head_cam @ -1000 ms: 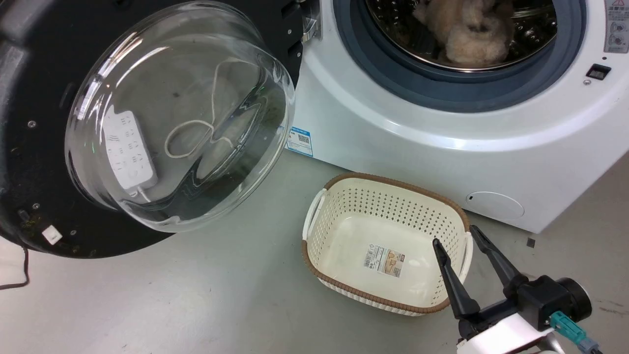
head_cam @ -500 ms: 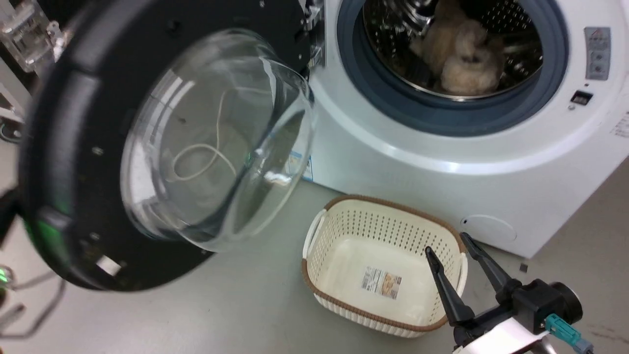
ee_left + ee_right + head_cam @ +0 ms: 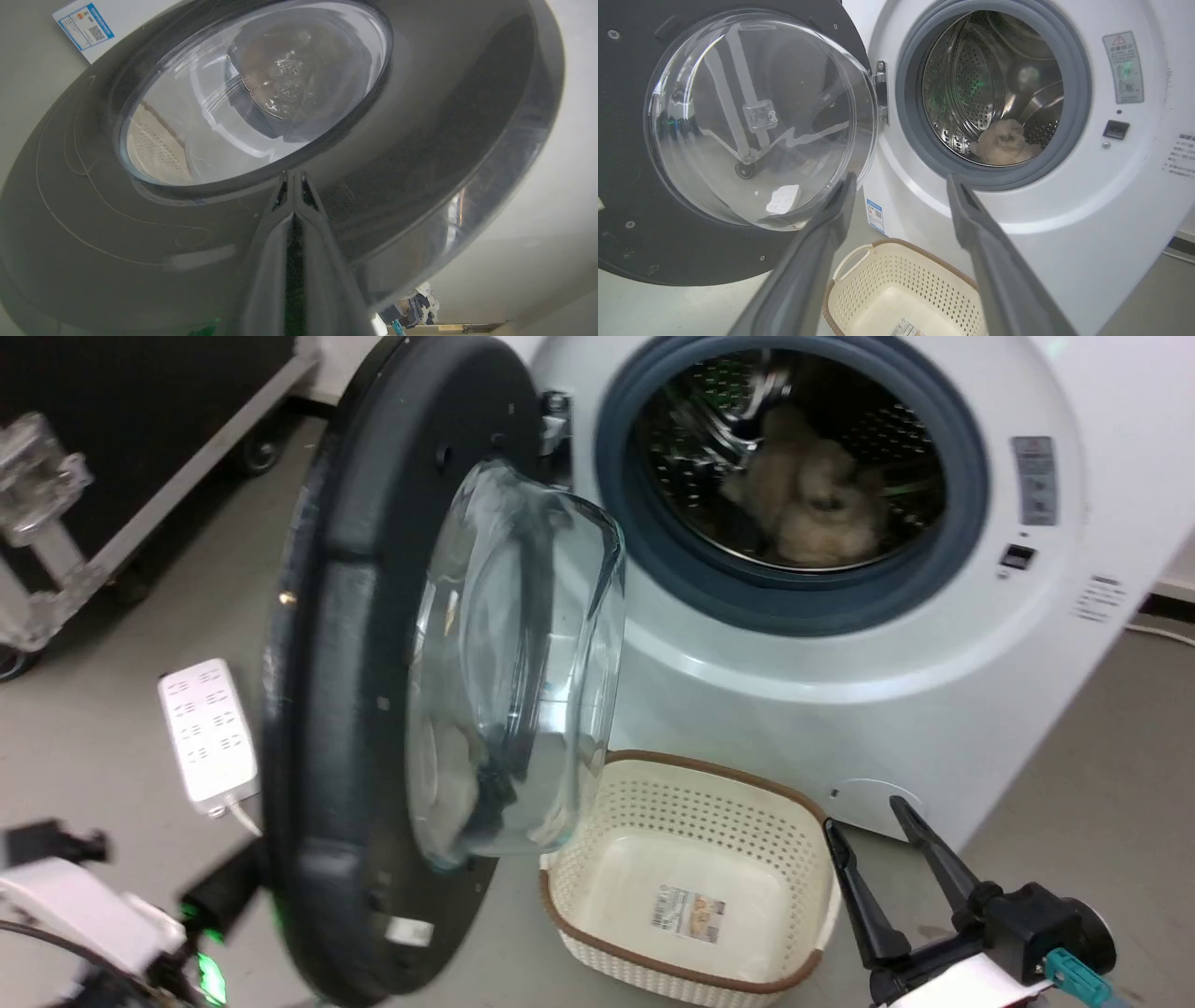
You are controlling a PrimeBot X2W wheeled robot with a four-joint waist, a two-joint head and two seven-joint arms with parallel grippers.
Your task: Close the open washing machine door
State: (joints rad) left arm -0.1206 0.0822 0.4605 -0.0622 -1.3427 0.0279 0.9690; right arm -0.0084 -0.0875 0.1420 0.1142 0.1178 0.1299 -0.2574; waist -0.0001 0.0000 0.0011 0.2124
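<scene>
Our left tool (image 3: 294, 176) — fingers pressed together, gripping nothing — points at the half-open washing machine door (image 3: 327, 709); our right tool (image 3: 864, 814) hangs spread and empty near the basket (image 3: 709, 803).

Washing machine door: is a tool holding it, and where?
Nothing is held. The left tool, shut, touches the door's outer face by its window; the right tool is open, empty.

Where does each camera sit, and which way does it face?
Head view: from the head, down on the washing machine door, washing machine, basket; right hand lower right.
Left wrist view: left arm, facing the door's outer side; shut left hand points at it.
Right wrist view: right arm, facing the drum; open fingers.
All three share the door.
</scene>
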